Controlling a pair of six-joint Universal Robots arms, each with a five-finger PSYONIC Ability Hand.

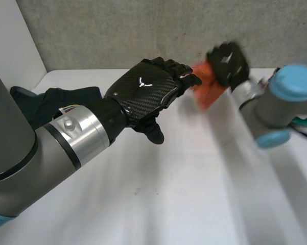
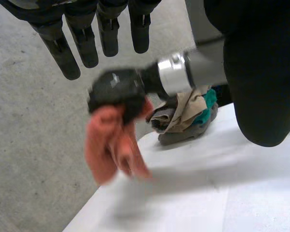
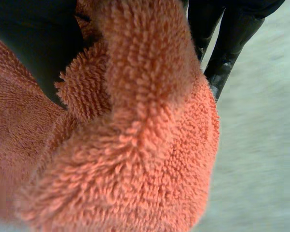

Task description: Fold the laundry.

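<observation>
Head view: right hand [image 1: 227,64] at upper right of the frame, fingers curled tight round a bunched orange towel [image 1: 207,92], held above the worktop [image 1: 194,194]. Left hand [image 1: 148,92] at top centre, fingertips just beside the towel; can't tell if they touch. Dark garment [image 1: 51,102] at the left of the frame, behind the left arm.

Left wrist view: left fingers [image 2: 82,43] straight, slightly spread, holding nothing. The towel hangs crumpled below the right hand, its lower end near the worktop edge. Pile of mixed laundry [image 2: 186,121] on the worktop behind it.

Right wrist view: thick looped terry under the palm.

Judgement: light, soft and floppy, with no stiffness. The nap is grippy, so a slip is unlikely. The bunched grip hides the corners. The best hold is probably a hanging corner or edge, pinched by the left hand so the towel can be spread flat.
</observation>
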